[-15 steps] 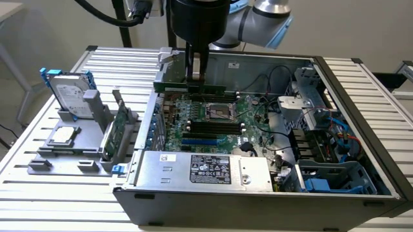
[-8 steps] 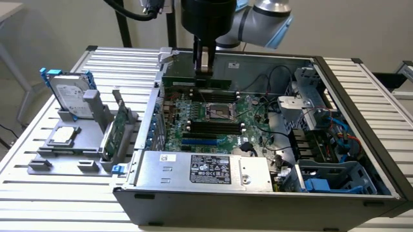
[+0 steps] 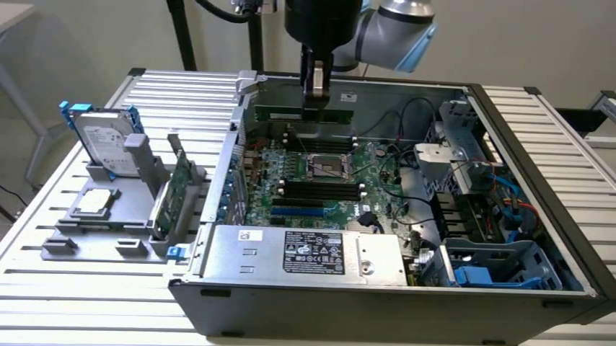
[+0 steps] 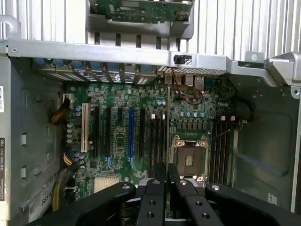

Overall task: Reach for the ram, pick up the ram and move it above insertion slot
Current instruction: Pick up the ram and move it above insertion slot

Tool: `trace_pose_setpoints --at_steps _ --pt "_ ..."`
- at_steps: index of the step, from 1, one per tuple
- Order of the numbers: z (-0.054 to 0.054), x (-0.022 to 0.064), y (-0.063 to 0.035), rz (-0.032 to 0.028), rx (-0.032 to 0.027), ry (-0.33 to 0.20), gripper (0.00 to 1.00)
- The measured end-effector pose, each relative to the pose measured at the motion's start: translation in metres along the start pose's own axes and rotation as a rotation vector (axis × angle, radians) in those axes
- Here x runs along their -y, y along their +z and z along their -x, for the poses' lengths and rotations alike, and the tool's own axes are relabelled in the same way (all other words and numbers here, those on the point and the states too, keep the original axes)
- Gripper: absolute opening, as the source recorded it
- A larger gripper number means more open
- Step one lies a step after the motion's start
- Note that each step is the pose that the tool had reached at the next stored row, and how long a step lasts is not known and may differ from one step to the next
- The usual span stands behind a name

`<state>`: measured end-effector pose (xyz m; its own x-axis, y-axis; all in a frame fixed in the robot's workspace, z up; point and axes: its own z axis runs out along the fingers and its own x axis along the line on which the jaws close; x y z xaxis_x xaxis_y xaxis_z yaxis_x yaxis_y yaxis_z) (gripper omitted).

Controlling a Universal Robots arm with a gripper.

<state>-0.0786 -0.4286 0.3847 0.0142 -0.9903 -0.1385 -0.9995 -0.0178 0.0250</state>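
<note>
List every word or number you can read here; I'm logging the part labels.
"DELL": start of the side sticker on the case wall; the rest is blurred.
"655": probably, on the corner sticker near the yellow cables.
Power supply label and hard drive label: too small to read.
Memory stick in the claw: nothing legible.

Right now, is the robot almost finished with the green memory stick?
Nearly. Done: the ram has been picked up. In hand: the gripper is shut on it, holding it level inside the computer case, above the motherboard's black slots. Left: it is not in any slot, and I can't tell whether it sits exactly over one.
</note>
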Motion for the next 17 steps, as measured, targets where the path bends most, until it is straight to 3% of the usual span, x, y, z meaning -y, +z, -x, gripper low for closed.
trace_pose_setpoints --at_steps 10,17 --pt "0.022 0.0196 0.0073 -0.0095 -0.0002 -0.002 0.14" --pt "0.028 0.0238 0.011 -0.0201 -0.0002 0.007 0.14"
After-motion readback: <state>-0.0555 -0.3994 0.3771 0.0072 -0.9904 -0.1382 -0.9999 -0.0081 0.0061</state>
